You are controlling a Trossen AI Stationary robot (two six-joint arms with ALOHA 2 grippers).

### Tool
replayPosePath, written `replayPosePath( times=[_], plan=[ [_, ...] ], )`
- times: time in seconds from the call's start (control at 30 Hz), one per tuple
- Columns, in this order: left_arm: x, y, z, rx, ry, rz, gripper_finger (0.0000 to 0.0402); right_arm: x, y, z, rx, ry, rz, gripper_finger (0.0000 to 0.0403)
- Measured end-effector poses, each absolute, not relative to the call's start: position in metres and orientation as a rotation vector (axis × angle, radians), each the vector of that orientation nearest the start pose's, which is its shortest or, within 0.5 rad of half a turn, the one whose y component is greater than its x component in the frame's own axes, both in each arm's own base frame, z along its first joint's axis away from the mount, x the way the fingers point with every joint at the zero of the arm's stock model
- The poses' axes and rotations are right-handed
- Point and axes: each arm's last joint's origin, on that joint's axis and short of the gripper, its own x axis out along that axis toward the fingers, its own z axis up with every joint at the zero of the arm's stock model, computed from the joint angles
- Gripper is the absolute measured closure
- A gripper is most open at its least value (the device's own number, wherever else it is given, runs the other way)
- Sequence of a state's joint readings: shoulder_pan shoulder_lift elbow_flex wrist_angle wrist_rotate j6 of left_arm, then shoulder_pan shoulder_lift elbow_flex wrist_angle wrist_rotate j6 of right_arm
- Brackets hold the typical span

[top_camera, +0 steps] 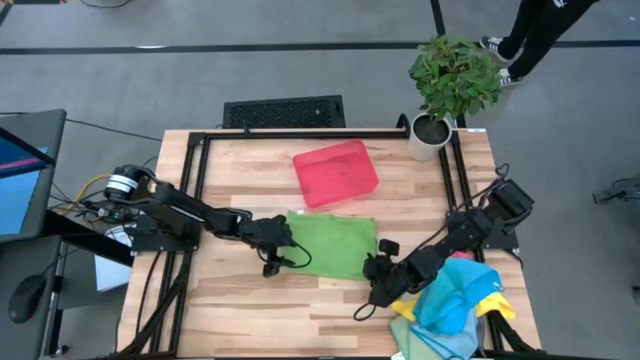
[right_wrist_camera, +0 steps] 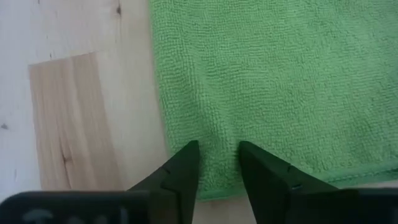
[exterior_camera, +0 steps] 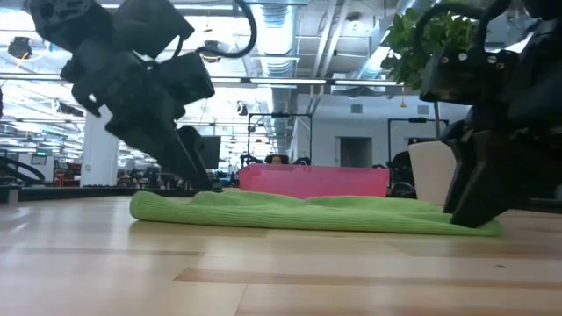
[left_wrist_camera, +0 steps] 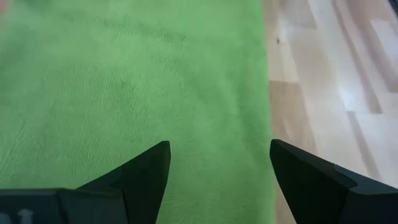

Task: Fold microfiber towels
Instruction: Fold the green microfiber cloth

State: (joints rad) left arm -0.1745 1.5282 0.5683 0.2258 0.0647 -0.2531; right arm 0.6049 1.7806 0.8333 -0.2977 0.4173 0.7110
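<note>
Green towel (top_camera: 333, 244) lying flat mid-worktop (top_camera: 250, 300), near the red tray (top_camera: 336, 172). Left tool (left_wrist_camera: 217, 171) wide over the left edge; right tool (right_wrist_camera: 219, 163) narrowed at the near-right corner, grip uncertain. Best pinched at the hems, lifted evenly, edges matched. Spare towels (top_camera: 452, 300) heaped right.

The towel pile (top_camera: 455, 305) runs off the worktop's near corner; a person (top_camera: 530, 35) is cut off above the legs

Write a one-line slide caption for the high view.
Both grippers, left and right, work opposite edges of a green microfiber towel beside a red tray.
</note>
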Motion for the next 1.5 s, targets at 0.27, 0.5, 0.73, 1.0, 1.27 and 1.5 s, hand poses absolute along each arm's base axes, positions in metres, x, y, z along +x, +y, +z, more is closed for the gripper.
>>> replayPosePath(
  times=[0.27,0.5,0.73,1.0,1.27,1.5],
  plan=[
    [0.260,-0.068,0.146,-0.188,0.754,-0.112,0.0132,0.244,0.156,0.124,0.031,1.054,-0.216,0.0270],
    [0.257,-0.097,0.141,-0.117,0.695,-0.036,0.0132,0.242,0.155,0.134,0.033,1.023,-0.218,0.0270],
    [0.260,-0.104,0.112,-0.117,0.765,-0.006,0.0132,0.241,0.155,0.143,0.051,0.990,-0.207,0.0269],
    [0.263,-0.105,0.103,-0.130,0.766,0.006,0.0132,0.239,0.158,0.148,0.046,0.939,-0.234,0.0274],
    [0.263,-0.105,0.103,-0.137,0.773,0.005,0.0132,0.240,0.165,0.110,0.008,1.008,-0.314,0.0284],
    [0.264,-0.107,0.109,-0.158,0.788,-0.033,0.0132,0.232,0.168,0.109,-0.004,1.016,-0.341,0.0284]
  ],
)
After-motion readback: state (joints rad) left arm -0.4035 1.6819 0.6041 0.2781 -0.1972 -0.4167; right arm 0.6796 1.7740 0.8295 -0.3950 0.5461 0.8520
